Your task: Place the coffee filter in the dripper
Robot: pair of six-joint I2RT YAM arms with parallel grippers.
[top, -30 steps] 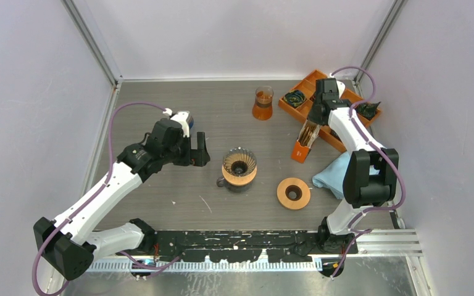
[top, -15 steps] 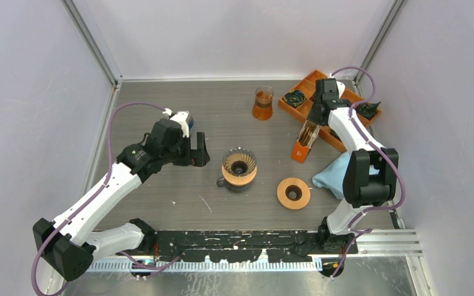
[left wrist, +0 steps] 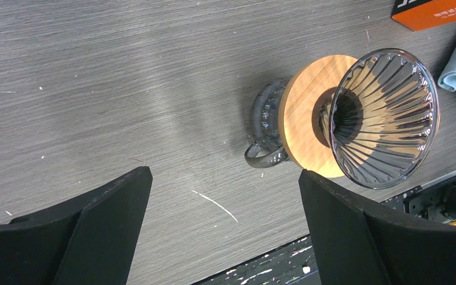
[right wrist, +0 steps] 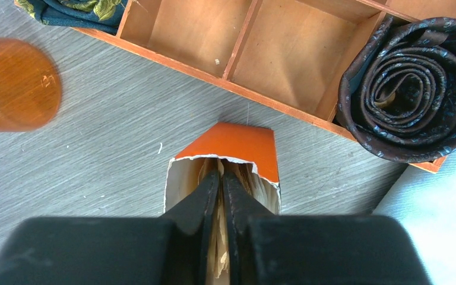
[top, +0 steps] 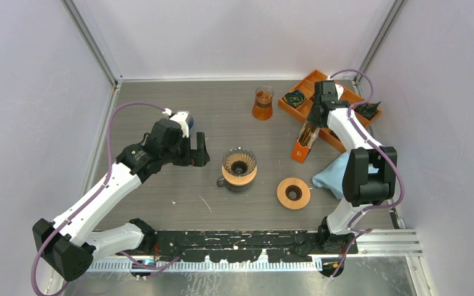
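Observation:
The glass dripper with its wooden collar stands mid-table on a dark stand; the left wrist view shows the dripper with nothing inside it. My left gripper hovers just left of it, open and holding nothing. An orange filter box stands clear of the tray at the right. My right gripper reaches into the box's torn mouth. There the right gripper is shut on a tan paper coffee filter, pinched between its fingers among several others.
An orange wooden tray with rolled dark cloths sits at the back right. An amber glass stands left of it. A wooden ring and a blue cloth lie near the right arm's base.
The right gripper's jaws have narrowed onto the filter paper inside the box. The left arm has not moved.

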